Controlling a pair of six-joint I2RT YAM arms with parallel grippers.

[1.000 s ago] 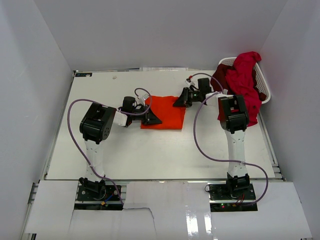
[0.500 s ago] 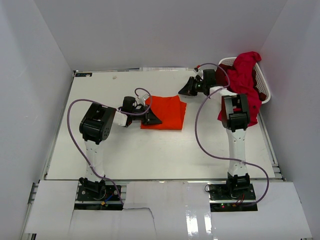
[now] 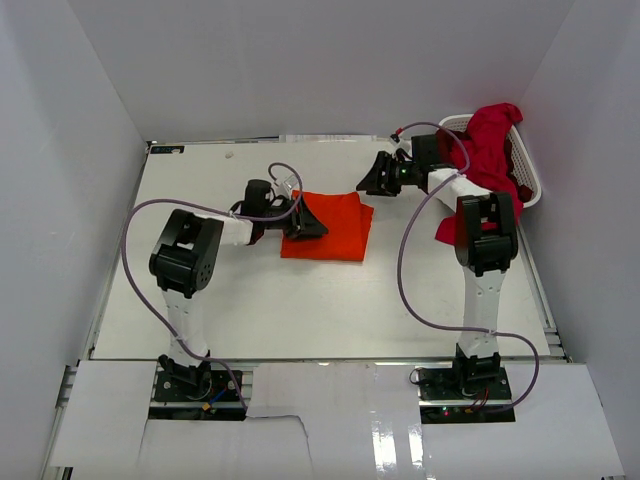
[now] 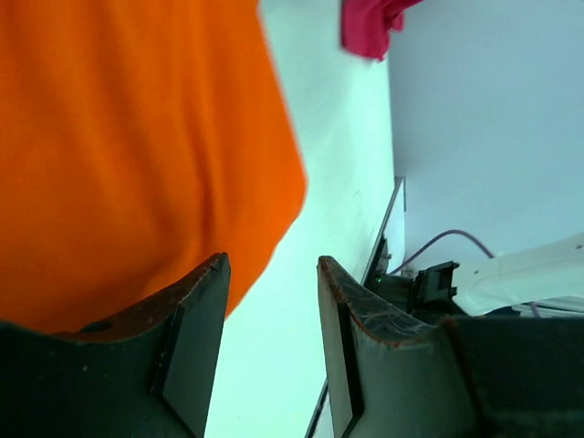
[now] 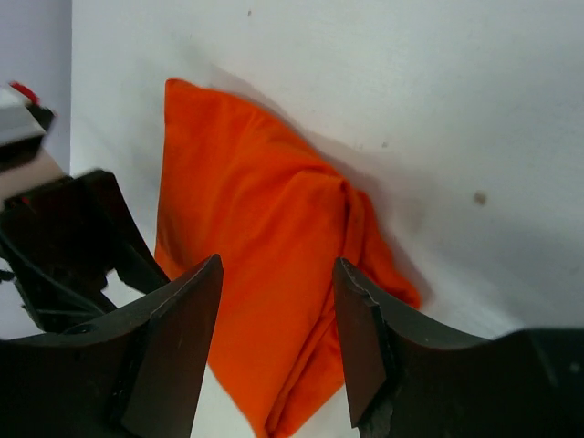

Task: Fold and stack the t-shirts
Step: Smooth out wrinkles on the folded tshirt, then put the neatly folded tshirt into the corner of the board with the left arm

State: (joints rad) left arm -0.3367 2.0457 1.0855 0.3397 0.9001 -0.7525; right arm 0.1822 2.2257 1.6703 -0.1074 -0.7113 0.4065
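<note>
The left gripper (image 3: 305,222), jaws apart and empty, is raised over the middle of a folded orange t-shirt (image 3: 335,225) mid-table (image 3: 250,300). Past the shirt's far right corner, the right gripper (image 3: 372,178) is likewise parted and empty. Crimson t-shirt (image 3: 490,150) and maroon t-shirt (image 3: 437,150) spill from a white laundry basket (image 3: 455,123) at far right.

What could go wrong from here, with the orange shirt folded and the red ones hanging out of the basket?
The left gripper hangs open above the middle of the orange t-shirt; lifting away could snag it and spoil the fold. The crimson t-shirt drapes over the basket rim beside the right arm, so it might catch there or drag the basket.
</note>
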